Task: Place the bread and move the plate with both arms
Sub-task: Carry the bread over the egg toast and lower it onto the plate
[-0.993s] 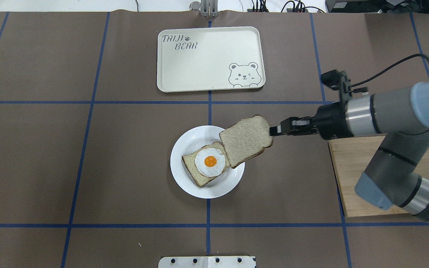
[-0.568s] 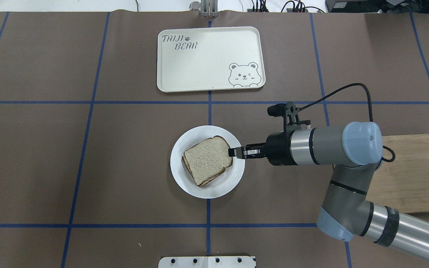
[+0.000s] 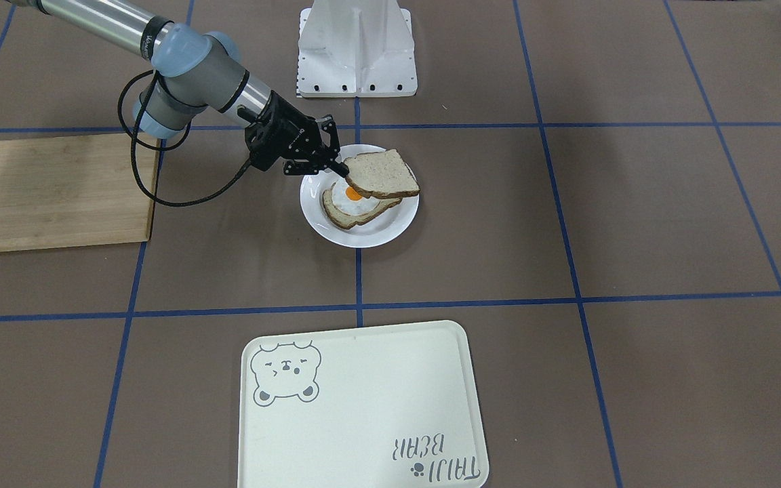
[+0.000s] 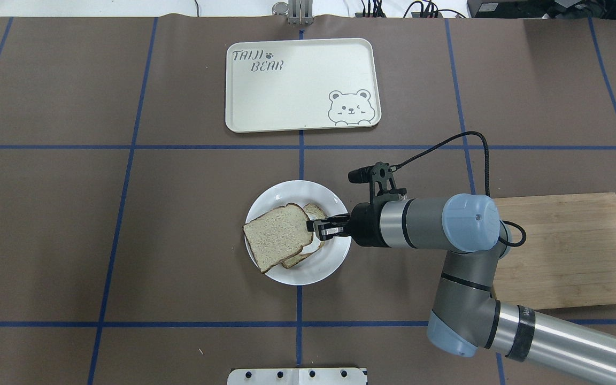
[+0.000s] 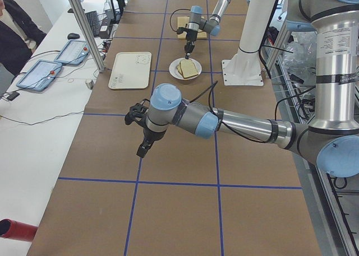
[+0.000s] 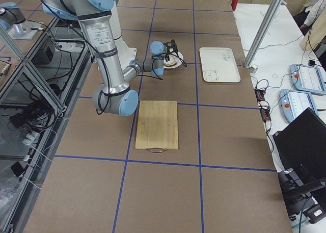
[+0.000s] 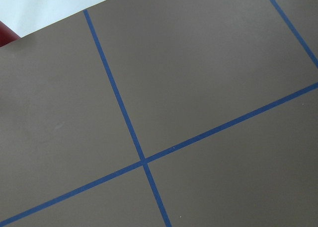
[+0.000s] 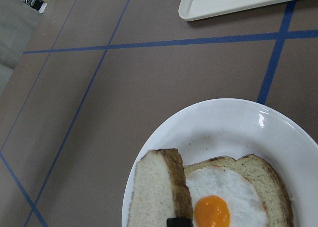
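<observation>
Pale-crumbed bread hangs above plate, overshooting its left rim. R gripper is clamped on bread's right crust. Target egg slice lies below and toward desk's right, so next move prob. goes right & down. L gripper is nr desk's left end; can't tell jaws. Vs 0.6 s ago: bread slid left, uncovering egg slice.
</observation>
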